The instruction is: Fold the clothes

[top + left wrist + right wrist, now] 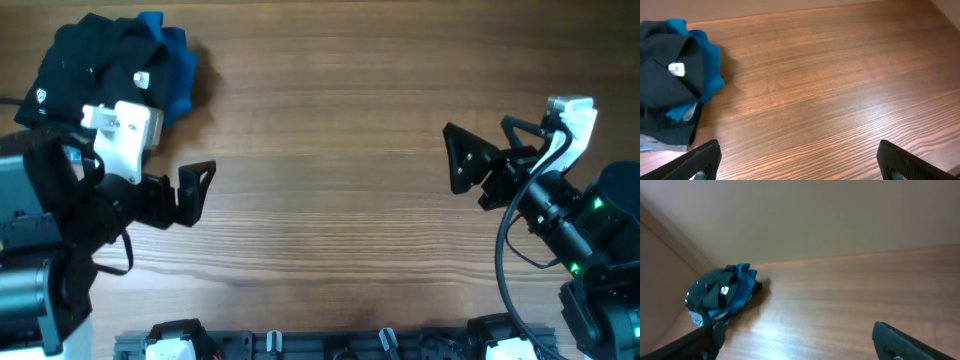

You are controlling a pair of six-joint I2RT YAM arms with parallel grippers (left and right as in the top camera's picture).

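- Left pincer (203, 190) released, empty; the crumpled black shirt (80, 55) lies ahead to its left, bunched with a bright blue garment (182, 70).
- Right pincer (452, 158) released, well apart from the shirt.

A crumpled black shirt (707, 292) lies heaped over a bright blue garment (743, 286) at 9 o'clock on a wooden table (850, 295), near the corner where a plain beige wall (815, 215) meets a darker side panel (655, 275). A small white label (725, 290) shows on the dark fabric, and a sliver of paler blue cloth (695, 318) peeks out at the heap's 7 o'clock edge. The right gripper (797, 337) hangs over the tabletop, its dark fingers (900, 342) entering at 7 and 5 o'clock, spread wide with only bare wood between them.
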